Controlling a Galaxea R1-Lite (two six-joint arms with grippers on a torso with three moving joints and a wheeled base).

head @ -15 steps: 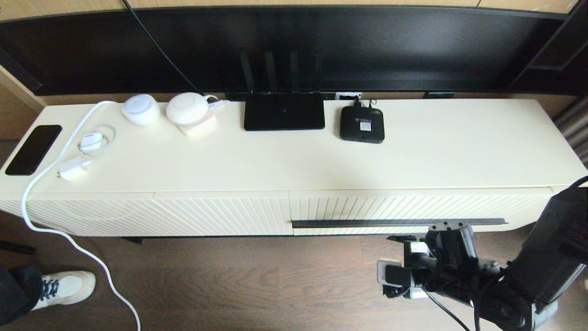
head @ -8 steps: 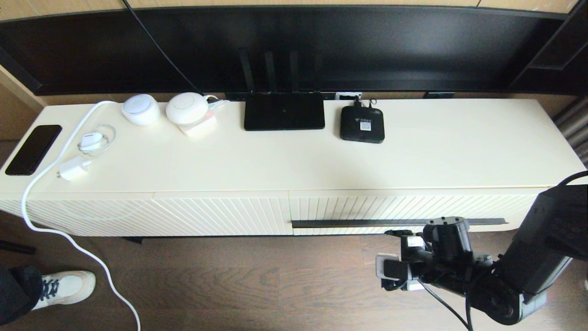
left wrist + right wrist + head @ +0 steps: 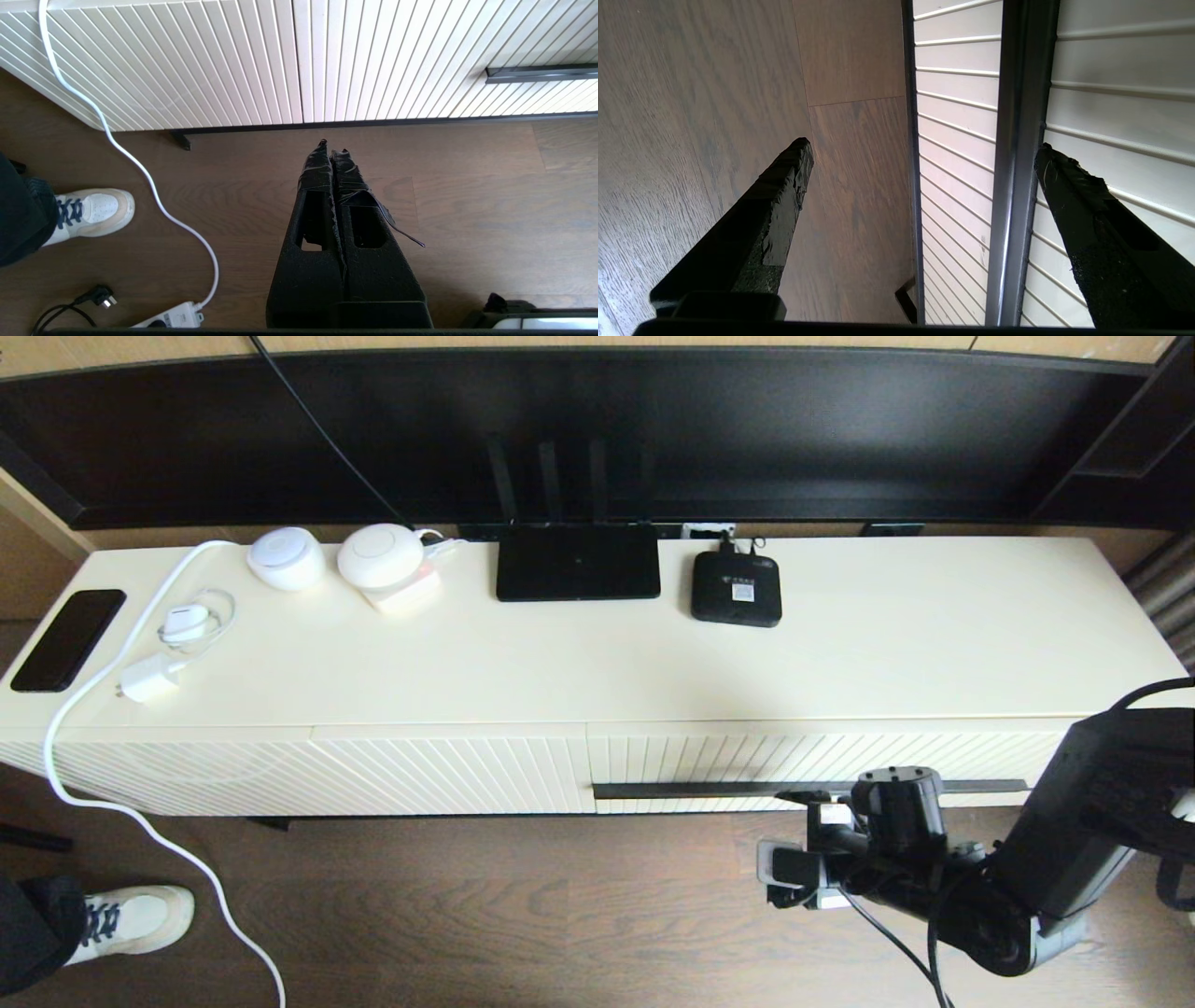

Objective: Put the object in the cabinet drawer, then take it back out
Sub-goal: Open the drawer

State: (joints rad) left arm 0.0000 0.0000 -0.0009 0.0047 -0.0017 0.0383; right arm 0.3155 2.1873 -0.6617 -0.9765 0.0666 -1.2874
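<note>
The cabinet drawer (image 3: 822, 756) is closed, its ribbed cream front flush with the cabinet and its long dark handle bar (image 3: 709, 790) running across it. My right gripper (image 3: 801, 800) is open at about the middle of that bar. In the right wrist view the handle bar (image 3: 1017, 140) lies between the spread fingers of the right gripper (image 3: 923, 145), one fingertip (image 3: 796, 158) over the floor and the other against the ribbed front (image 3: 957, 116). The black organiser box is out of view. My left gripper (image 3: 332, 147) is shut on nothing, low over the floor before the cabinet.
On the cabinet top sit a flat black router (image 3: 577, 562), a small black device (image 3: 736, 588), two white round devices, a charger and a phone (image 3: 67, 639). A white cable (image 3: 140, 821) trails onto the wooden floor. A person's shoe (image 3: 131, 919) stands at the left.
My right arm has moved forward and a little left, bringing its open gripper up to the drawer's handle bar. Nothing else has moved.
</note>
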